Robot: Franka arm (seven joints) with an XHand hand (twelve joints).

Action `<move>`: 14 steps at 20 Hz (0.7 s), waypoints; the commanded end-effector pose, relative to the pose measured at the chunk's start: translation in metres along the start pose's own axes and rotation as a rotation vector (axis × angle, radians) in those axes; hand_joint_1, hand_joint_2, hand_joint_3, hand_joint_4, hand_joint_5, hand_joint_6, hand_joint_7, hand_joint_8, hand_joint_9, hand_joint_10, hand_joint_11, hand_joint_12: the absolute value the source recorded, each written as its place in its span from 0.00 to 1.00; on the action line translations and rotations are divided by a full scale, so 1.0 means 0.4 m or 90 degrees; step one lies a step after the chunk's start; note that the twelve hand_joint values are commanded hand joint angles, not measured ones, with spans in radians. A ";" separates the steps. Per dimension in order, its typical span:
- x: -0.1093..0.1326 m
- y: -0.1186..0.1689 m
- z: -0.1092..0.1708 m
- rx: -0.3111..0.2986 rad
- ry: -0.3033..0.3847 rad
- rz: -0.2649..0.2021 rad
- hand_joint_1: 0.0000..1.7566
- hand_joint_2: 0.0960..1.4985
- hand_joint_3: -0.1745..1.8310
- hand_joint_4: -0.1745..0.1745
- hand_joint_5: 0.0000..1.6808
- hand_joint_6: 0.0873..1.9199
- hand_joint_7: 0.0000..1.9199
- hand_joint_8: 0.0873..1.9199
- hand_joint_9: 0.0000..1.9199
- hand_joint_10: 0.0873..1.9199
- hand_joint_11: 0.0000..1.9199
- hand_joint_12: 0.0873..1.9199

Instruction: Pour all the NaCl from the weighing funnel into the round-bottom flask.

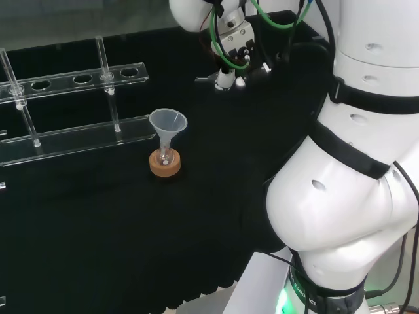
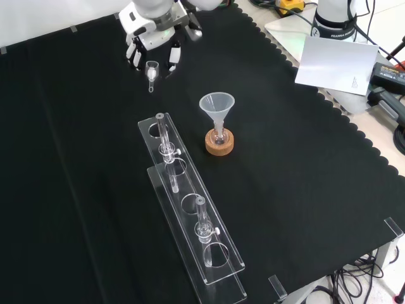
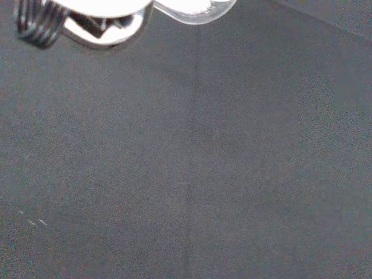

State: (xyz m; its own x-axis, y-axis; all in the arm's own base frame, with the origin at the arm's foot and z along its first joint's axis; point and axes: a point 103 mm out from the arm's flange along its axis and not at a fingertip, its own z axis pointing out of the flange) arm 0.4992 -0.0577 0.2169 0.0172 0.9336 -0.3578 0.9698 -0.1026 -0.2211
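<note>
In the head view the hand (image 1: pixel 230 73) is hanging over the far cloth, well apart from the funnel (image 1: pixel 168 124) sitting in the small flask (image 1: pixel 164 157) on its cork ring (image 1: pixel 165 163); I cannot tell here whether its fingers are holding anything. In the front view the fingers are pointing down around a small clear weighing scoop (image 2: pixel 152 71), but whether they are pinching it is unclear, so a poor hold or early tilt risks spilling salt onto the cloth (image 2: pixel 304 158). In the wrist view blurred white parts of the hand are edging bare cloth, and the scoop's contents are too small to see.
</note>
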 end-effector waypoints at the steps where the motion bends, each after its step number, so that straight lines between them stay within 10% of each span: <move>1: 0.008 -0.072 -0.039 -0.007 -0.018 0.008 0.65 0.41 0.37 1.00 0.81 0.21 0.41 0.29 0.64 0.06 0.55 0.46; 14: 0.067 -0.214 -0.082 -0.006 -0.051 0.014 0.65 0.41 0.37 1.00 0.81 0.21 0.41 0.29 0.64 0.05 0.55 0.45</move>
State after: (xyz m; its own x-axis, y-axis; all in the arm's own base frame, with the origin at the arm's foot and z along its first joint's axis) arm 0.4625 -0.0233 0.2459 -0.0019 0.9199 -0.3922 0.9766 -0.0827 -0.1986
